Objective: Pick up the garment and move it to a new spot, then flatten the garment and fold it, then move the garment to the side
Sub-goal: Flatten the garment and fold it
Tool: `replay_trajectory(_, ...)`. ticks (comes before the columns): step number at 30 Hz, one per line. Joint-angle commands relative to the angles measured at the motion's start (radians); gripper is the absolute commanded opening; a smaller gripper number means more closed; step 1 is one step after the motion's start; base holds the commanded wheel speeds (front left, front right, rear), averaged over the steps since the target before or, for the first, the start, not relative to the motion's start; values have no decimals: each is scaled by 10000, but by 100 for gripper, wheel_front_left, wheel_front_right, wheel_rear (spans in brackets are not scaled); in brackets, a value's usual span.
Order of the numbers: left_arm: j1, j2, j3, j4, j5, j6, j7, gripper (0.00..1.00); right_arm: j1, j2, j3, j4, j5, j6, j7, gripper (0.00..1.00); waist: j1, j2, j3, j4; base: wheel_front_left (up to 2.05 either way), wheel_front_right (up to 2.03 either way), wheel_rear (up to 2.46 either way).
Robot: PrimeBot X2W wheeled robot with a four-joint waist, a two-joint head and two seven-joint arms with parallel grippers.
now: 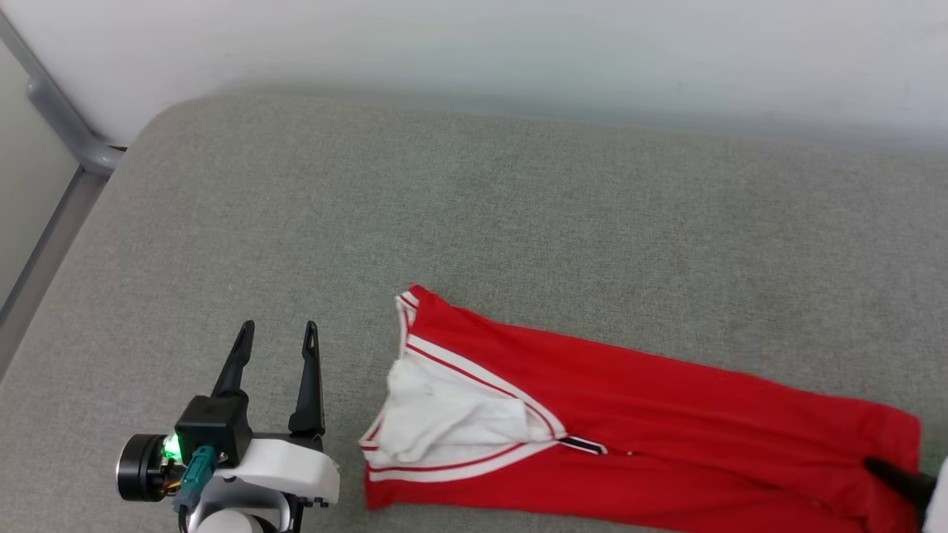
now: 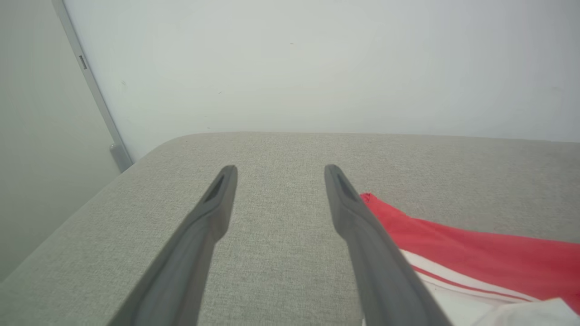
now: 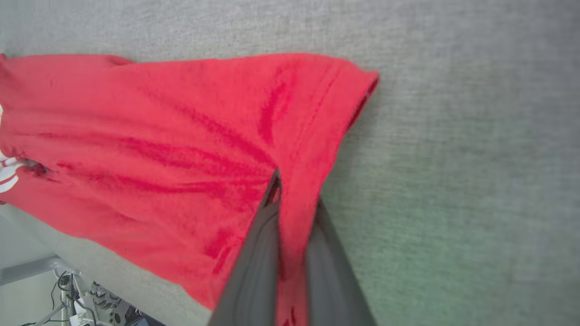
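Pinching a fold of red cloth, the right hand (image 3: 294, 194) is clamped together on the garment (image 1: 629, 400) close to its right end, at the near right of the grey upholstered surface (image 1: 474, 207). The red jersey shirt lies there as a long, narrow band, doubled over lengthwise, with its white sleeve (image 1: 452, 418) and striped trim (image 1: 481, 381) turned up at the left end. The left hand (image 1: 279, 327) hovers just left of that sleeve end, its fingers spread wide apart, holding nothing and clear of the cloth. Creases fan out from the right hand's pinch. The knit looks light, soft and limp, so from a single hold it would likely sag, bunch and drag over the textured upholstery rather than glide. A second hold at the left end, taken on the doubled layers beside the trim, looks the surest way to carry it spread; catching only the top layer there could let the band fall open
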State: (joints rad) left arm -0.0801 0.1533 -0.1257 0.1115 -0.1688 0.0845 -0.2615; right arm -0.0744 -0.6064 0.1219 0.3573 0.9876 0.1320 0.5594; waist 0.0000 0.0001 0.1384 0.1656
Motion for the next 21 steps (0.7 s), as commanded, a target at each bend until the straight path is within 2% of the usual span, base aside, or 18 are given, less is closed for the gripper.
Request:
replay_trajectory(1,188,-123,116,53,175,-176,-49,100,-93,-305,-228,186,70,-24,-128,0,0,-1,-136,-34,0,0,0)
replay_trajectory(6,339,-341,317,158,471,-497,-49,100,63,-937,-605,392,-80,-22,-189,0,0,-1,-361,-116,0,0,0)
replay_trajectory(12,400,-501,574,228,672,-709,-49,100,257,-1291,-889,532,-287,-21,13,0,0,-1,-550,-210,0,0,0)
replay_trajectory(16,541,-576,770,195,770,-844,-49,100,417,-1124,-945,-89,-172,-18,341,0,0,-1,-644,-293,0,0,0)
replay_trajectory(21,569,-660,907,225,875,-1008,-49,100,562,-423,-959,-1579,449,-16,858,0,0,-1,-683,-317,0,0,0)
